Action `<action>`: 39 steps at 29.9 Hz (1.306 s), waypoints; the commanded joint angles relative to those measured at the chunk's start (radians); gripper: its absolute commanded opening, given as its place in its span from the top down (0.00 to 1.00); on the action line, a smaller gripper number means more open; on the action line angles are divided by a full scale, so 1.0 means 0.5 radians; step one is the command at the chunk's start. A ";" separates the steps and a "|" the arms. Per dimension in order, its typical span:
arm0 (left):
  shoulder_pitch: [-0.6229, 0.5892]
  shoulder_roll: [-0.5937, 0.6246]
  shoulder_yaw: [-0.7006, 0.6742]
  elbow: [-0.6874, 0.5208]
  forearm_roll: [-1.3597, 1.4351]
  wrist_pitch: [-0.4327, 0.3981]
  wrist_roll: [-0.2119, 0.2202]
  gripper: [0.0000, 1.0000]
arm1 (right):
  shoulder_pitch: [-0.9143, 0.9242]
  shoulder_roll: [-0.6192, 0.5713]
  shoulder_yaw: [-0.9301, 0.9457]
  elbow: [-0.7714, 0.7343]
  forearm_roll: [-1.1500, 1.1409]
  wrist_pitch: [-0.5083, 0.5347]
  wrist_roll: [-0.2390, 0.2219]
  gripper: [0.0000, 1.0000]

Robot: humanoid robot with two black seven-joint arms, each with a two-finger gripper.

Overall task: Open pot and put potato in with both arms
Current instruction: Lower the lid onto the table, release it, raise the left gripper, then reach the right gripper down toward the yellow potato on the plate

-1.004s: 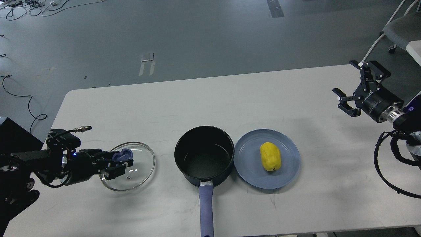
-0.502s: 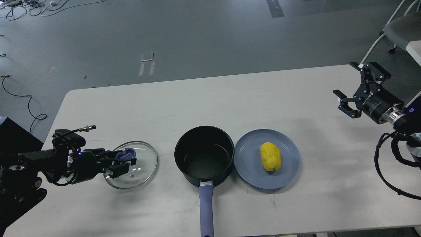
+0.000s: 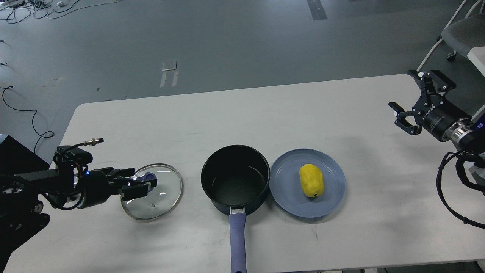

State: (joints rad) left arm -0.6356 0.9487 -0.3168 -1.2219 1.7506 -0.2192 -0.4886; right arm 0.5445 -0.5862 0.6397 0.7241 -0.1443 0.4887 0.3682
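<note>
The dark navy pot [image 3: 235, 179] stands open at the table's front centre, its blue-purple handle [image 3: 237, 242] pointing toward me. Its glass lid [image 3: 161, 197] lies on the table left of the pot. My left gripper [image 3: 141, 179] reaches in from the left, its fingers open at the lid's blue knob [image 3: 147, 176]. The yellow potato [image 3: 311, 180] lies on a flat blue plate [image 3: 288, 189] just right of the pot. My right gripper [image 3: 406, 94] is open and empty, hovering above the table's far right edge, well away from the potato.
The white table [image 3: 265, 113] carries only the pot, lid and plate. A grey chair [image 3: 460, 34] stands beyond the table's right corner. Cables lie on the floor at the far left.
The lid has shifted slightly right and settled flat on the table with my left gripper still at its knob. My right gripper has drifted a little to the right.
</note>
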 commanded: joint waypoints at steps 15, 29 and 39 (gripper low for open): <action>-0.346 0.075 -0.189 -0.146 -1.547 -0.427 0.000 0.02 | 0.236 -0.438 -0.043 0.646 -0.691 0.000 0.000 0.00; -0.373 -0.115 -0.234 -0.139 -1.550 -0.421 0.000 0.02 | 1.667 -0.461 -1.505 1.046 -1.353 0.000 -0.003 0.00; -0.373 -0.195 -0.271 -0.124 -1.541 -0.418 0.000 0.02 | 2.166 0.030 -2.417 1.052 -1.359 0.000 -0.003 0.00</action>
State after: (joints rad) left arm -0.8223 0.8534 -0.4508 -1.2839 0.9797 -0.4279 -0.4889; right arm 1.5855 -0.6335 -0.4705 1.2505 -0.8220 0.4887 0.3664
